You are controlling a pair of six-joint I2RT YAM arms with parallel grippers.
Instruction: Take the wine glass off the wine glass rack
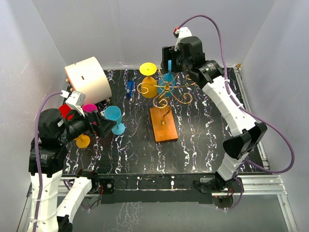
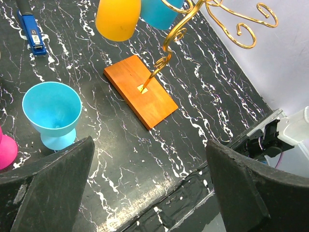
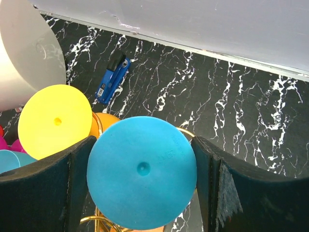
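A: At the near edge, about 8 o'clock on the table (image 1: 193, 145), the left gripper (image 1: 100, 123) hangs with its fingers spread wide, nothing between them. Why there?

B: Probably to keep clear of the job. A loose blue glass (image 1: 114, 118) stands upright at its 1 o'clock, and a pink glass (image 1: 89, 108) sits at its 11. Neither is on the rack (image 1: 166, 94), so neither looks like the target.

A: And the rack itself?

B: It's mid-table. Its wooden base (image 1: 163, 124) lies flat and the gold wire rises from it toward 12 o'clock. One glass hangs from the arms upside down, foot up, its stem likely caught in the curls. The yellow glass (image 1: 149, 81) is at 11 o'clock from the base, and the blue glass (image 3: 142, 171) is beside it at 12.

A: So the right gripper (image 3: 143, 145) is on the blue one?

B: It comes in from the side with a finger on each side of the round foot. The fingers pinch it. Coming in from the side likely suits lifting the stem out of its curl.

A: And farther back?

B: A stapler (image 1: 129, 89) and a white cylinder (image 1: 89, 79), toward 10 o'clock.
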